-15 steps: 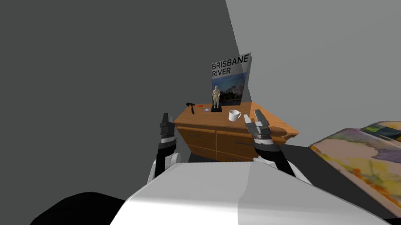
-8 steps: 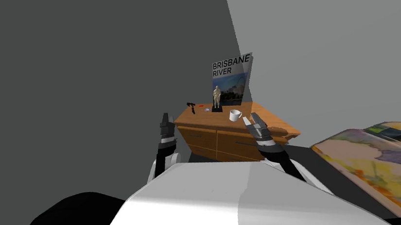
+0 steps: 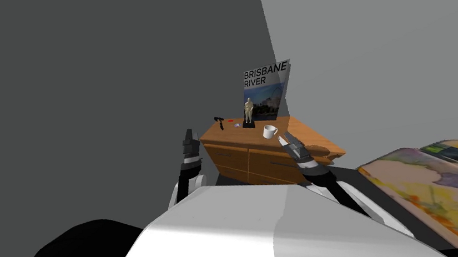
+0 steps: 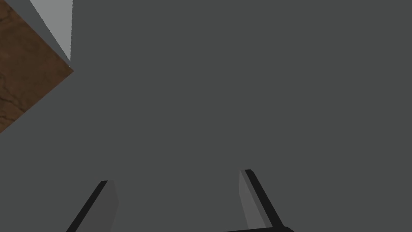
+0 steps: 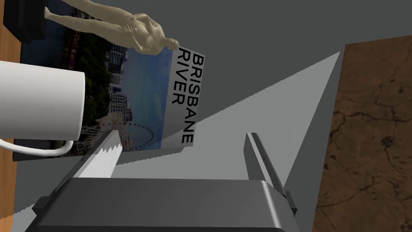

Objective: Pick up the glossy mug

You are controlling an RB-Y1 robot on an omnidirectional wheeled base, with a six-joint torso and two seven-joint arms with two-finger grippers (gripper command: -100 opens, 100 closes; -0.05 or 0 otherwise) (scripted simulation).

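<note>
Right gripper [image 3: 286, 139], fingers spread, held just short of the white mug [image 3: 269, 132]. The mug stands upright on the top of the wooden dresser [image 3: 260, 156], near its front edge. In the right wrist view the mug [image 5: 40, 104] lies outside the gap between the fingers, beyond one finger, with its thin loop handle [image 5: 36, 150] nearest that finger. Left gripper [image 3: 188, 139], fingers likewise apart, raised beside the dresser's end and holding nothing.

Handling, as judged: the mug is probably rigid, light and smooth-walled, so it may slip under a weak pinch and chip if dropped. The straight body wall, opposite the handle, looks the surest hold.

Count: one mug, one pale figurine [image 3: 247, 113] on a dark base, one "BRISBANE RIVER" poster [image 3: 266, 90] leaning behind it, one dresser.
</note>
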